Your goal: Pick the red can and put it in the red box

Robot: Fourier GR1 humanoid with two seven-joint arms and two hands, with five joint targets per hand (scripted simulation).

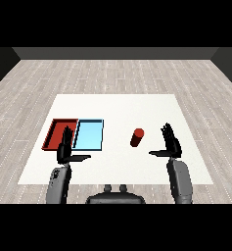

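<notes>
The red can (136, 138) stands upright on the white table (117, 108), right of centre. My right hand (170, 141) hovers to the can's right, a short gap away, fingers straight and thumb pointing toward the can; it is open and holds nothing. The red tray (53, 133) lies at the table's left with the light blue tray (88, 135) right beside it. My left hand (65, 147) is raised over the red tray's near right corner, open, with its thumb stretched out to the right below the blue tray. It hides part of the red tray's edge.
Both grey forearms come up from the lower corners. The table's near edge runs just below the hands' wrists. A wooden floor surrounds the table on all sides.
</notes>
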